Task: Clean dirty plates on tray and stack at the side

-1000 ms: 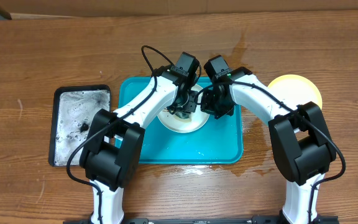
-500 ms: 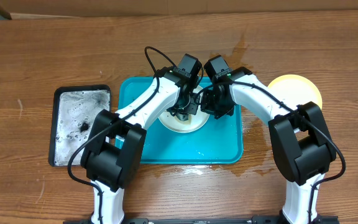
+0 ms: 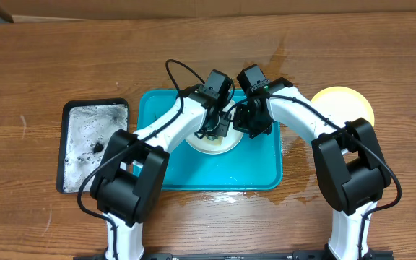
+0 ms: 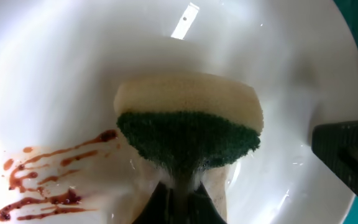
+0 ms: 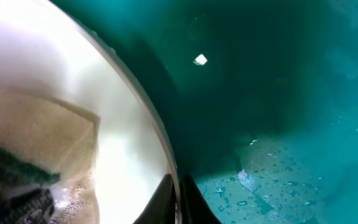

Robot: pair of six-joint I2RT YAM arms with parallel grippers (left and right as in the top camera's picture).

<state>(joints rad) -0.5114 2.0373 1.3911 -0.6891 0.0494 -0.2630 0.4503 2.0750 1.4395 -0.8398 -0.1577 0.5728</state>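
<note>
While L gripper (image 4: 176,194) clamps sponge (image 4: 188,127) on white plate (image 4: 73,62), tray (image 5: 260,93) centre | R gripper (image 5: 178,200) pinches plate rim | risk: hard scrub slips rim free, smears (image 4: 42,180) missed

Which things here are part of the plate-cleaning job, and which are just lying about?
In the job:
- white plate with red smear
- sponge, held by left gripper
- right gripper, pinching the plate's rim
- turquoise tray
- pale yellow plate at the side

Lying about:
- black tray
</note>
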